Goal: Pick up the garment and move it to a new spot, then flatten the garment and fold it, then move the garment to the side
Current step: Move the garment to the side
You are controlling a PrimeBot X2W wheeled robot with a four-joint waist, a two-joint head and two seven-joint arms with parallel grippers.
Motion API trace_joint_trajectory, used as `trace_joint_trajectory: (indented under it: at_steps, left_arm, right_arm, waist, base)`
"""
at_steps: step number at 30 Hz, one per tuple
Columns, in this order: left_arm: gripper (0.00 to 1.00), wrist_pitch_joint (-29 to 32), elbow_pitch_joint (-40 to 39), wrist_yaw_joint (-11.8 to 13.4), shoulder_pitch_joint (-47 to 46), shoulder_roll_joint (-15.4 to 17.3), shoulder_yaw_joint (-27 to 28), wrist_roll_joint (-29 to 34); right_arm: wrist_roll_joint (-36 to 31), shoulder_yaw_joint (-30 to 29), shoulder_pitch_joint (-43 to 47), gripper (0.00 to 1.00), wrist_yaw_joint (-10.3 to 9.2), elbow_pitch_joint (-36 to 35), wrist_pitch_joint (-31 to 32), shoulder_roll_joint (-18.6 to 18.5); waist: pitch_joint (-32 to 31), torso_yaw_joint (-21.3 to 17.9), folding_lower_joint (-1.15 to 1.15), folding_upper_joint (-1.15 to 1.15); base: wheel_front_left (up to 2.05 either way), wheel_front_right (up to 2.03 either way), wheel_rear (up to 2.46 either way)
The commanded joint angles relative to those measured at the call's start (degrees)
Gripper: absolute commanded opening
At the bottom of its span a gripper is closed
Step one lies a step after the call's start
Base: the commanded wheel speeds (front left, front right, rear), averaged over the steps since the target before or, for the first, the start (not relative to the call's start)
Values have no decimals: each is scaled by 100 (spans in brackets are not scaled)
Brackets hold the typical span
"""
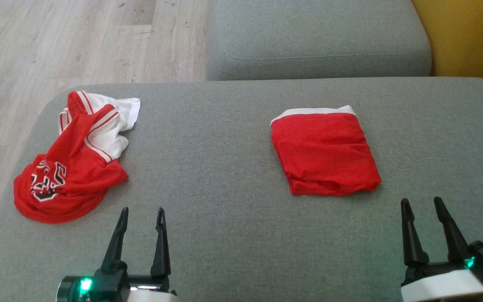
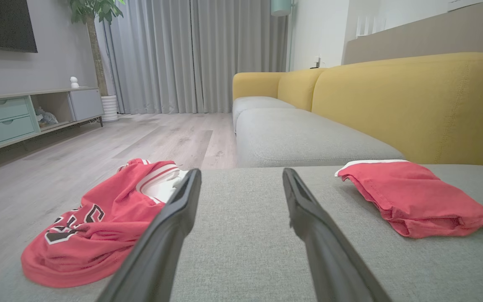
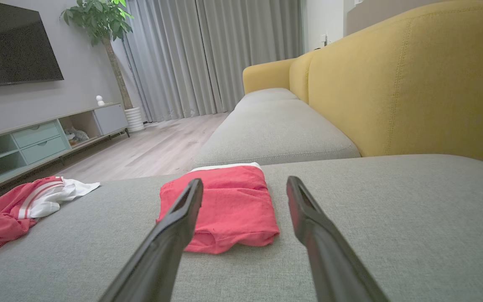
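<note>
Far left: crumpled red jersey (image 1: 71, 161) on the grey cushion (image 1: 224, 180), its hem at the cushion's rounded left edge, with the floor (image 1: 36, 50) just beyond. Judged to be the garment yet to be handled.

Near left: left gripper (image 1: 142, 209), jaws wide apart and empty, just right of the jersey, not touching it. Risk: a pinch on one loose layer lets the rest trail and slide off the edge.

Right of centre: folded red garment (image 1: 324, 153), lying flat.

Near right: right gripper (image 1: 421, 199), spread and empty, close to the fold's near right corner. Risk: a leftward sweep snags it and undoes the fold.
</note>
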Motion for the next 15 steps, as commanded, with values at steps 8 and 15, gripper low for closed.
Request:
trace_joint_trajectory:
  at_steps: [8,15]
  left_arm:
    - [100,-29,-230,-109,-161,-86,297,137]
    - [100,-29,-276,-151,-197,-88,359,254]
  right_arm:
    - [-93,214,-215,100,-4,-47,-63,-136]
    - [-75,277,-366,100,-4,54,-63,-156]
  waist:
    - [37,-47,0,0]
    - [212,-39,0,0]
  base:
    - [0,0,0]
    - [0,0,0]
